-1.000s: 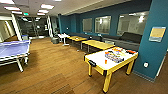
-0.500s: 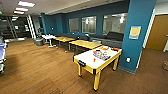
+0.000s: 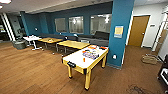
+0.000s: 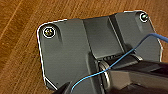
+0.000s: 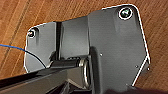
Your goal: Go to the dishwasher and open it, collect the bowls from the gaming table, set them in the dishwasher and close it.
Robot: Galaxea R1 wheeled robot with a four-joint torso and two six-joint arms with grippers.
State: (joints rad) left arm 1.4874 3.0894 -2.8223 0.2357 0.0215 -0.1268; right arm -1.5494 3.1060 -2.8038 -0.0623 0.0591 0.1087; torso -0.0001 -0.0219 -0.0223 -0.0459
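Both wrist views look straight down past each arm's dark mounting plate onto the wood floor (image 4: 22,50), so both arms hang with the wrists pointed downward over bare planks. In neither view can the fingers be made out; whether the left or the right end effector is wide or narrow cannot be told. A thin blue cable (image 4: 120,60) crosses the plate in the left wrist view, and a blue cable (image 5: 12,47) enters at the plate edge in the right wrist view. The head view gives the room, which the wrist views do not: the gaming table (image 3: 86,61), a white-topped desk with a yellow edge and yellow legs, stands well ahead of the robot and beside a blue pillar (image 3: 121,35). Colourful board-game boxes (image 3: 91,53) lie on its far half; a small orange object (image 3: 84,59) stands near its middle. The bowls cannot be identified at this distance. Beyond it stand two yellow-topped low tables (image 3: 72,44), a small white table (image 3: 31,38), dark sofas (image 3: 100,37) and a wooden door (image 3: 138,30).
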